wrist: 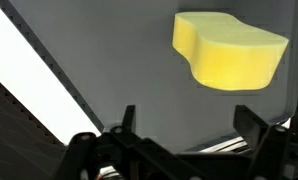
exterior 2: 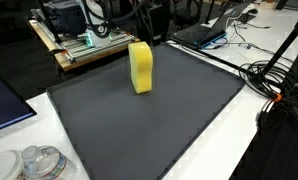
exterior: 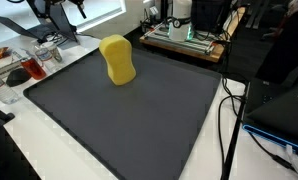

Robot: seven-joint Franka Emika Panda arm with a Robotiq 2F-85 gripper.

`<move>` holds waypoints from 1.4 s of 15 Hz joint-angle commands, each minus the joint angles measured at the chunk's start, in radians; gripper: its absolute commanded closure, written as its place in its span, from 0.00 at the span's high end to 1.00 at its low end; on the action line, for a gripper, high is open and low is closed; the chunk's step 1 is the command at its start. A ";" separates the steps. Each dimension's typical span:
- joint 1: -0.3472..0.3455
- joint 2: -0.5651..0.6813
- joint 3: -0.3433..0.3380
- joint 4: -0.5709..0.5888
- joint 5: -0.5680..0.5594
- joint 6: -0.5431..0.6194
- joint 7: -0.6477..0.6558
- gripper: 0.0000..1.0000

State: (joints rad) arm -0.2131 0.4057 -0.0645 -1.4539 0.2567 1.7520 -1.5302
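A yellow peanut-shaped sponge [exterior: 117, 60] [exterior 2: 140, 67] stands on its edge on a dark grey mat [exterior: 129, 125] [exterior 2: 159, 125], towards the mat's far side. In the wrist view the sponge [wrist: 229, 50] is at the upper right. My gripper [wrist: 187, 122] is open and empty, and its two black fingers frame bare mat. It hangs above the mat, apart from the sponge. I can make out the gripper near the top left in the first exterior view, but I cannot make it out in the second.
A machine on a wooden board [exterior: 184, 35] [exterior 2: 79, 42] stands behind the mat. Clear plastic containers [exterior: 29, 65] [exterior 2: 39, 162] sit on the white table beside it. Cables [exterior: 229, 115] [exterior 2: 274, 80] and a laptop [exterior 2: 204, 35] lie along another side.
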 commanded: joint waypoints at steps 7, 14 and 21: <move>0.069 -0.114 0.026 -0.109 -0.136 0.038 0.085 1.00; 0.161 -0.281 0.053 -0.278 -0.205 0.023 0.311 1.00; 0.229 -0.481 0.086 -0.521 -0.304 0.118 0.674 1.00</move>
State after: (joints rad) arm 0.0049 0.0568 0.0115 -1.8146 -0.0030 1.7944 -0.9629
